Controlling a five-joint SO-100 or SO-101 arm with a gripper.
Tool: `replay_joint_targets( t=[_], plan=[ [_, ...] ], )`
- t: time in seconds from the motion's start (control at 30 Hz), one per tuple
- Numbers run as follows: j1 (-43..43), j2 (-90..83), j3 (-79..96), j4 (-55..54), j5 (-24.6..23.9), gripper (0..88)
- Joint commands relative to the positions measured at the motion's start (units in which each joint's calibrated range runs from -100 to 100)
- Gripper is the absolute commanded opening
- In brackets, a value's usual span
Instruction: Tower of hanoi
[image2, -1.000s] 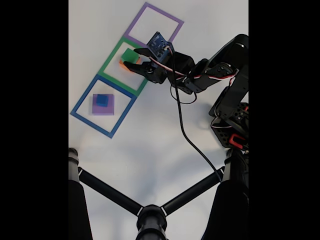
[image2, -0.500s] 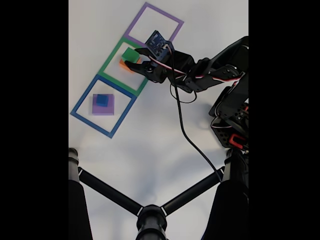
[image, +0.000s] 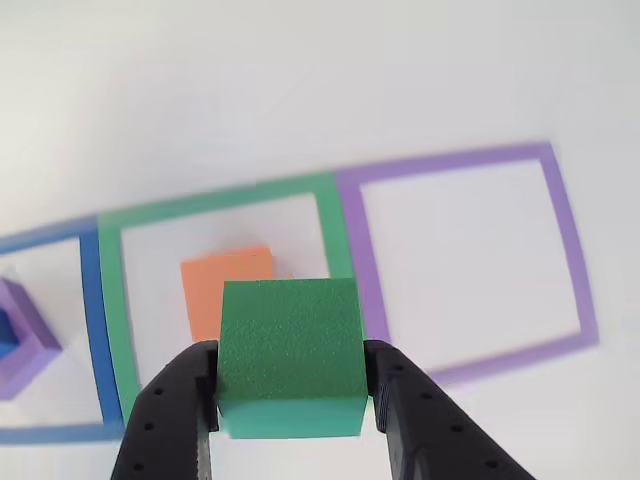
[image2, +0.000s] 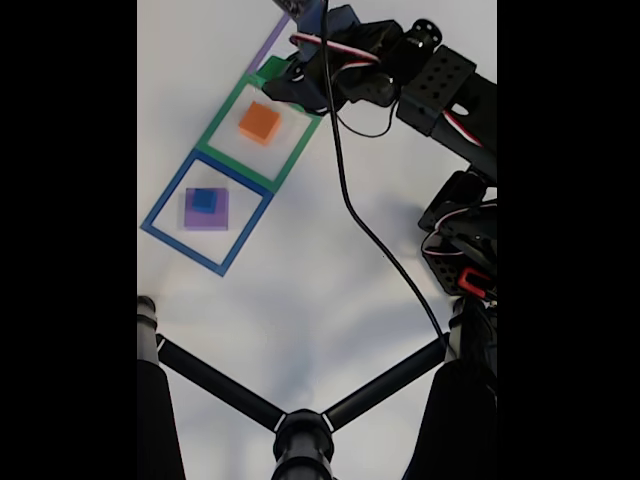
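- Four foam blocks make up the puzzle, and from where I stand the biggest, the purple block (image2: 206, 209), sits inside the blue tape square (image2: 160, 207) with the small blue block (image2: 204, 200) resting on top of it.
- Next in size, the orange block (image2: 260, 121) lies alone on the table (image2: 300, 290) inside the green tape square (image2: 226, 157), nothing on it.
- Third in size, the green block (image: 290, 355) is off the table, clamped between the two black fingers (image: 165, 410) of the gripper (image: 291, 385); the pads press its left and right faces and its top face stands proud above them.
- Seen from the fixed view, the gripper (image2: 287, 82) hangs over the border between the green tape square and the purple tape square (image: 570, 260), with a sliver of the green block (image2: 272, 68) showing beside it.
- My guess is that the step in hand is carrying the green block across to the purple tape square, which has bare table inside it.
- To do that well, I would keep the block level and high enough to pass over the tape, bring it over the middle of that square rather than its edge, lower it until it sits flat, and only then let the fingers part.
- A soft foam block may cling to one pad, so a straight upward retreat looks safest.
- One black cable (image2: 360, 230) trails from the arm across the table, well away from the blocks.
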Motion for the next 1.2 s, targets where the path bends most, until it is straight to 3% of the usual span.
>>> replay_joint_targets(
  t=[0.0, 0.17, 0.4, 0.67, 0.9, 1.17],
  plan=[
    [5.4, -2.8, -17.8, 24.7, 0.0, 8.6],
    [9.5, -2.5, -25.9, 34.7, 0.0, 8.7],
    [14.0, -4.3, -20.8, 30.6, -0.6, 8.8],
    [22.3, -11.0, 17.0, -10.3, 0.0, 8.8],
    [23.2, -0.9, 34.2, -47.2, 0.0, 9.2],
    [19.4, 13.3, 40.8, -72.0, 0.0, 9.3]
  ],
)
